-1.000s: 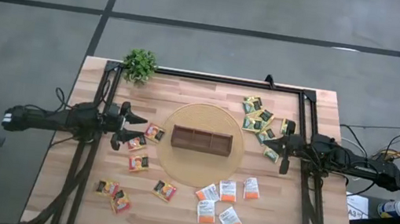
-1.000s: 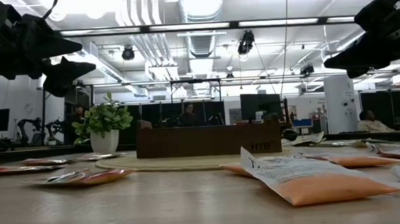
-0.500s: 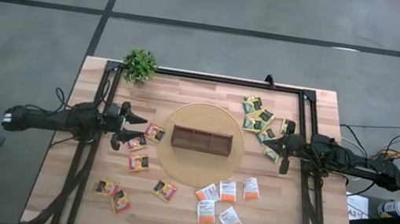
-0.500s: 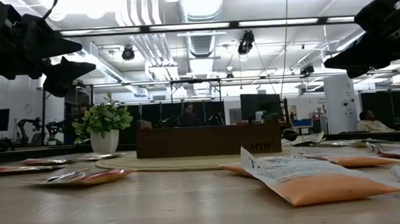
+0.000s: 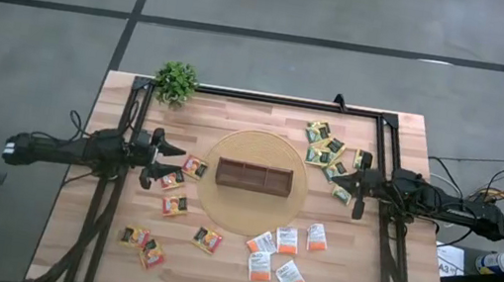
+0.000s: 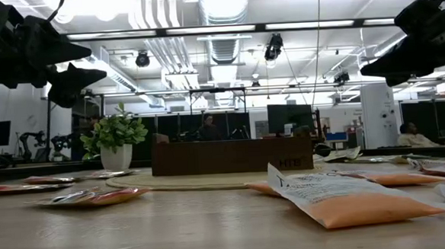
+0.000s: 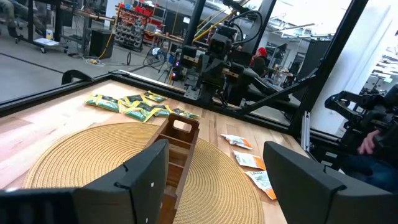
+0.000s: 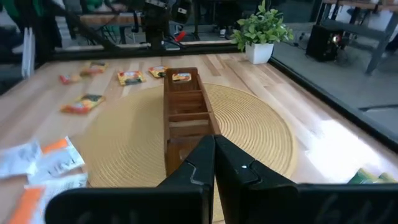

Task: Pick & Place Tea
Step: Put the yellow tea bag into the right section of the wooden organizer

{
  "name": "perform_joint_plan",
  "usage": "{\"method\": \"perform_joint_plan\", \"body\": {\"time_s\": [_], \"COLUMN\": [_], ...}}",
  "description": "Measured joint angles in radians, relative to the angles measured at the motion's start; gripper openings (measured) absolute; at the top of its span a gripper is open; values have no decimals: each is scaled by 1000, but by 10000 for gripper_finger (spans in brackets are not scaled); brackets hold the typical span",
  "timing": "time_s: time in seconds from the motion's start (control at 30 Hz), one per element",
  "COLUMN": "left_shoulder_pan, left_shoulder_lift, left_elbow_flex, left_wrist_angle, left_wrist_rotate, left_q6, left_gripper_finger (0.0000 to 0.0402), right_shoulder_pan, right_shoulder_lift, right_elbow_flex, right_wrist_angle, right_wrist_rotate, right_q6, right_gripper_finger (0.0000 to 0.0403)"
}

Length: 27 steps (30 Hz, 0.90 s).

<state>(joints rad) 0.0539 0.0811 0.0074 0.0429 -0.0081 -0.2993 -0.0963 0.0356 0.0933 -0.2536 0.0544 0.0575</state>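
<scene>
The tea lies in three loose groups on the wooden table: dark green-yellow sachets (image 5: 323,148) at the far right, white-orange ones (image 5: 283,252) near the front edge, and yellow-red-black ones (image 5: 177,186) on the left. A long brown divided box (image 5: 254,175) rests on a round woven mat (image 5: 231,148) at the table's middle. My left gripper (image 5: 176,164) hovers open at the mat's left side, pointing level at the box (image 7: 177,146). My right gripper (image 5: 334,181) hovers shut at the mat's right side, also facing the box (image 8: 186,106). Neither holds anything.
A small potted plant (image 5: 177,81) stands at the far left corner. A black frame rail (image 5: 268,98) runs along the far edge and down both sides. Bare wood lies between the mat and the far rail. People sit in the room beyond the table.
</scene>
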Motion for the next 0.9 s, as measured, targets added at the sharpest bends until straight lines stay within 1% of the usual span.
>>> {"method": "perform_joint_plan", "body": {"time_s": [0.07,0.17,0.27,0.33,0.43,0.5,0.6,0.73,0.83,0.9], "left_shoulder_pan": [0,0,0,0,0,0,0,0,0,0], "left_shoulder_lift": [0,0,0,0,0,0,0,0,0,0], "left_elbow_flex": [0,0,0,0,0,0,0,0,0,0], "left_wrist_angle": [0,0,0,0,0,0,0,0,0,0], "left_wrist_rotate": [0,0,0,0,0,0,0,0,0,0], "left_q6": [0,0,0,0,0,0,0,0,0,0], "left_gripper_finger": [257,257,257,257,257,257,257,257,257,257], "right_shoulder_pan": [0,0,0,0,0,0,0,0,0,0], "right_shoulder_lift": [0,0,0,0,0,0,0,0,1,6], "right_elbow_flex": [0,0,0,0,0,0,0,0,0,0], "right_wrist_angle": [25,108,198,282,453,578,755,922,1045,1165], "right_wrist_rotate": [0,0,0,2,12,29,28,28,28,28], "right_q6": [71,177,224,251,267,248,169,60,35,-15], "right_gripper_finger": [9,9,9,9,9,9,9,9,9,9]}}
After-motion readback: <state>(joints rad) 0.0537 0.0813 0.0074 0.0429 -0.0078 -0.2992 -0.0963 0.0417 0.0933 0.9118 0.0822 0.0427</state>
